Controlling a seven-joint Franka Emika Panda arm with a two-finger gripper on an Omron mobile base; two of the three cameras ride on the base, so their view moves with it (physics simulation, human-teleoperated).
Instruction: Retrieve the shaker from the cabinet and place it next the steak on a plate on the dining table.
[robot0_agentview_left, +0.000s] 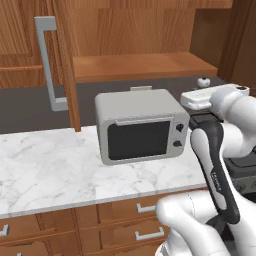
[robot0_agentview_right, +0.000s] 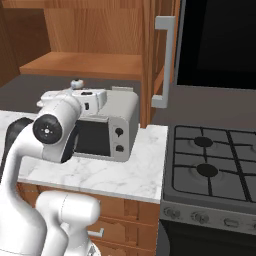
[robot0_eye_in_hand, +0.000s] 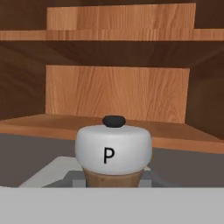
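While fingertips stay hidden, the shaker (robot0_eye_in_hand: 113, 151) sits close before the gripper.

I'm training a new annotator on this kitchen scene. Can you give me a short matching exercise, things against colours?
Things:
1. shaker top
2. microwave
3. cabinet
4. stove

Colours:
A. warm brown wood grain
B. dark grey with black burners
C. pale, marked with a black P
D. light grey with a dark door window

Pairs: 1-C, 2-D, 3-A, 4-B
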